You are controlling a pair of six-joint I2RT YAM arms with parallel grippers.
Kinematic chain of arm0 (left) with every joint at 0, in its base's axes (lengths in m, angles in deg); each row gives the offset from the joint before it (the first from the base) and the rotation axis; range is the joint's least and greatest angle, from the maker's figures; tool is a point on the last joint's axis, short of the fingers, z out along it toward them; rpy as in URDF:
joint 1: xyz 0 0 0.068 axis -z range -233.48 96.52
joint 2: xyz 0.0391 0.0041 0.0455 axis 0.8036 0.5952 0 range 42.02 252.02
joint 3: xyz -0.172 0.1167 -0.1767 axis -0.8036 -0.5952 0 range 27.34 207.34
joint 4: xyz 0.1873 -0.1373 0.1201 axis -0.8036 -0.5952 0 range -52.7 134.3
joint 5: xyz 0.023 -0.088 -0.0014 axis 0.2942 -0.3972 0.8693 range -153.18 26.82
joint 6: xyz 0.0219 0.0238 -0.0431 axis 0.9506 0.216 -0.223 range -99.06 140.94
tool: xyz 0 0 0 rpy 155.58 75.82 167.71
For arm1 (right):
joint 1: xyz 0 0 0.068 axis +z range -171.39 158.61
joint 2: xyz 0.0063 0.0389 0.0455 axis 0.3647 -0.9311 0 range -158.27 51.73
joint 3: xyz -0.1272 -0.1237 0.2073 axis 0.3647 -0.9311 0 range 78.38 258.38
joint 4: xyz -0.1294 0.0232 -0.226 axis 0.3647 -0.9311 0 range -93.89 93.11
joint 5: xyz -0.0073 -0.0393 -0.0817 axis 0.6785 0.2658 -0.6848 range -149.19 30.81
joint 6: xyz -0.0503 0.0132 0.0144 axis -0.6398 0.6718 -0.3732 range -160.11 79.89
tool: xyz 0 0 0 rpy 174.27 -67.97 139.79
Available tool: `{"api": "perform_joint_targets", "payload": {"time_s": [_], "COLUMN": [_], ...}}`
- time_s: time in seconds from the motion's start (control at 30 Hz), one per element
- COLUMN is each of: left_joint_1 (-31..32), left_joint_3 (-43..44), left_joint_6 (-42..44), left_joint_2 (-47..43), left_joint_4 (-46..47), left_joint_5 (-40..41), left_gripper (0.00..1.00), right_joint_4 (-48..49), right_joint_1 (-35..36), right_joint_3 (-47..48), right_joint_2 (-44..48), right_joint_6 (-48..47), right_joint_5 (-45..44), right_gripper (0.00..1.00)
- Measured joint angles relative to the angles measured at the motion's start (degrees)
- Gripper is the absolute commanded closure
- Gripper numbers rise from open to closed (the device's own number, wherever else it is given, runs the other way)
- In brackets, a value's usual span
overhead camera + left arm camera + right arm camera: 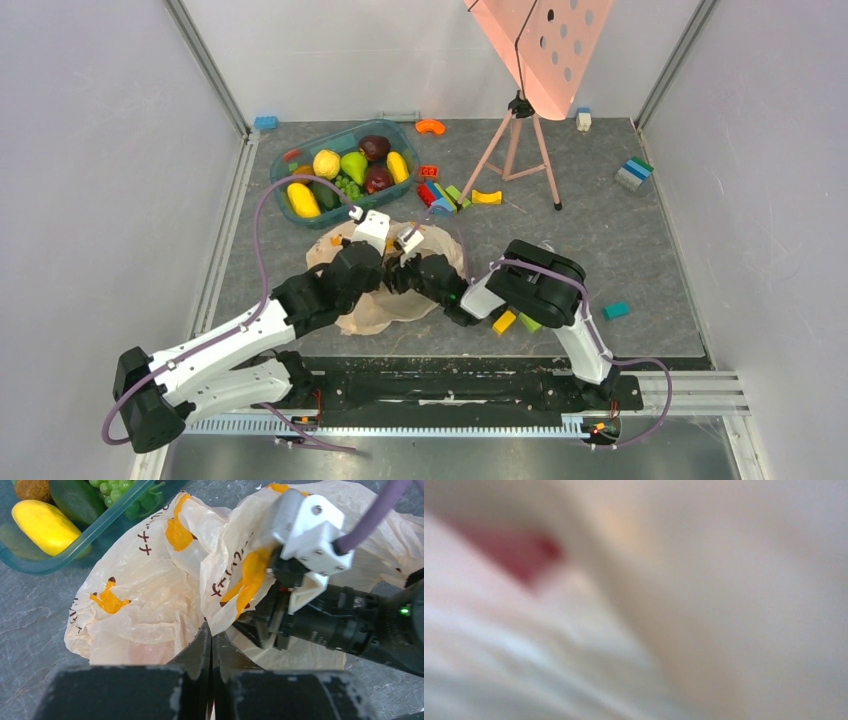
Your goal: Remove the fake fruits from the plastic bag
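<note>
Enclosed by plain pale walls (100, 150) left, back and right, metal posts (207, 65) at the back corners. Floored with a dark slate-like mat (620, 250). Evenly lit. Pink perforated panel (505, 30) on a tripod (518, 108) at the back.

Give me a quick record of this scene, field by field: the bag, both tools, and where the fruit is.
plastic bag: crumpled, beside the teal tub
left tool: shut on a fold of the bag
right tool: reaches into the bag's mouth; jaws hidden
fake fruits: several in the tub, including a yellow one and green grapes
inside bag: blurred red patch in the right wrist view, unidentifiable
toy blocks: scattered right of the tub
</note>
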Motion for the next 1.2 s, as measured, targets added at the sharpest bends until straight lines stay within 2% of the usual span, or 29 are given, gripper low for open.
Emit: {"api": "perform_joint_targets", "payload": {"time_s": [0.13, 0.33, 0.6, 0.93, 1.07, 1.2], "left_joint_1": [-0.02, -0.24, -0.26, 3.74, 4.04, 4.0], "left_joint_3": [0.0, -0.5, -0.28, 7.06, 10.12, 11.02], "left_joint_6": [0.0, 0.02, 0.04, 0.07, 0.48, 0.94], "left_joint_2": [-0.35, -3.3, -2.75, 7.96, 9.51, 8.59], "left_joint_4": [0.2, 1.97, 5.25, 10.82, 12.2, 12.37], "left_joint_5": [-0.42, -4.2, -15.21, -28.96, -31.26, -30.71], "left_gripper": [0.98, 0.98, 0.98, 0.98, 0.98, 0.98], "right_joint_4": [1.27, 2.23, -0.15, -7.96, -9.49, -10.32], "right_joint_1": [-0.22, -0.22, -0.22, -0.22, -0.26, -0.26], "right_joint_3": [-5.51, -14.34, -26.25, -35.95, -38.49, -38.95], "right_joint_2": [3.15, 13.0, 27.85, 49.0, 55.06, 56.89], "right_joint_6": [0.02, -0.28, -2.73, -7.19, -8.0, -8.7], "right_joint_5": [0.02, -0.22, -4.22, -11.96, -10.58, -6.95], "right_gripper": [0.7, 0.73, 0.73, 0.71, 0.65, 0.61]}}
